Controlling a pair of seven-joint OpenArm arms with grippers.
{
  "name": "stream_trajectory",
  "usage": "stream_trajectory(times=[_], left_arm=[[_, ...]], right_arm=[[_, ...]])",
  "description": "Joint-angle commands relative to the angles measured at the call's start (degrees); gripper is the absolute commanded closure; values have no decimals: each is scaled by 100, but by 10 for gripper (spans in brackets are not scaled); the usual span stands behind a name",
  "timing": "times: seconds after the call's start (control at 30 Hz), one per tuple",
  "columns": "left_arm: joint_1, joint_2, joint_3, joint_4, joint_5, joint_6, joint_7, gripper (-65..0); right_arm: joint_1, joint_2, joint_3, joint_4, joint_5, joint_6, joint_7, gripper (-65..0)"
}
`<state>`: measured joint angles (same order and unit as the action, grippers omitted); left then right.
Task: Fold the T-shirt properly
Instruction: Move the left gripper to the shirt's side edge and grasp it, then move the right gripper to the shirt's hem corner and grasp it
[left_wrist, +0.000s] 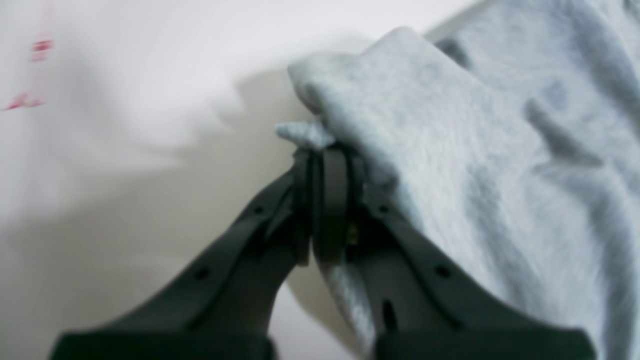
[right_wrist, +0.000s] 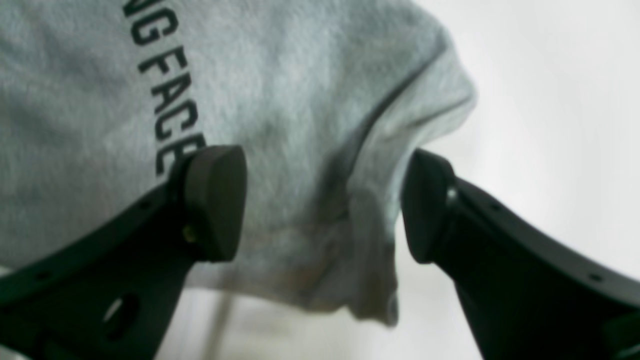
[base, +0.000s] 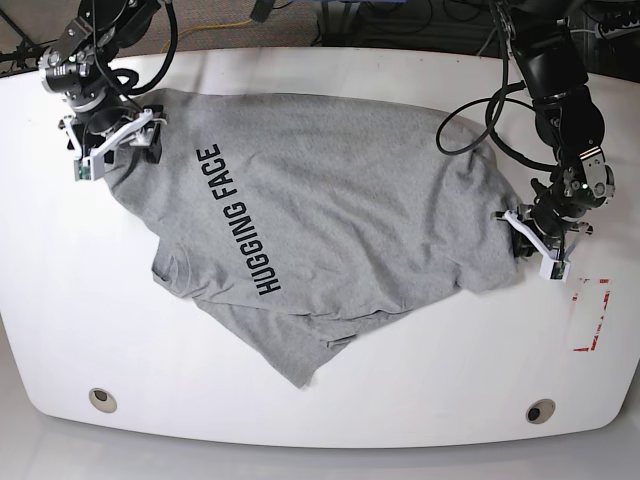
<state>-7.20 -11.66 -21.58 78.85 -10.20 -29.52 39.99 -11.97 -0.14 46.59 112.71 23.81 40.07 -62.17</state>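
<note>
The grey T-shirt lies rumpled on the white table, with the black "HUGGING FACE" lettering facing up. Its lower corner is folded over near the front. My left gripper is at the shirt's right edge. In the left wrist view it is shut on a bunched edge of the T-shirt. My right gripper is at the shirt's far left corner. In the right wrist view it is open, with its jaws on either side of a fold of the T-shirt.
A red rectangle outline is marked on the table near the front right; it also shows blurred in the left wrist view. Two round fittings sit near the front edge. Cables hang from the left arm.
</note>
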Motion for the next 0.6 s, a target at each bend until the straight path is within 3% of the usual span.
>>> stream_trajectory(times=[0.0,0.27,0.57], left_arm=[[-49,-192,-44,374,-84,-24,76,-4],[338,-210,-272,981,-66,-24,146,-4],[830,-350,-439,1333,-66,-24,357,-4]], right_arm=[[172,186,5,4,129,-7,173,-452],[1140,801,-391,-1007,120,-7,173,-452],[2792,1452,-1059,-3477,111,-7,428,-452]])
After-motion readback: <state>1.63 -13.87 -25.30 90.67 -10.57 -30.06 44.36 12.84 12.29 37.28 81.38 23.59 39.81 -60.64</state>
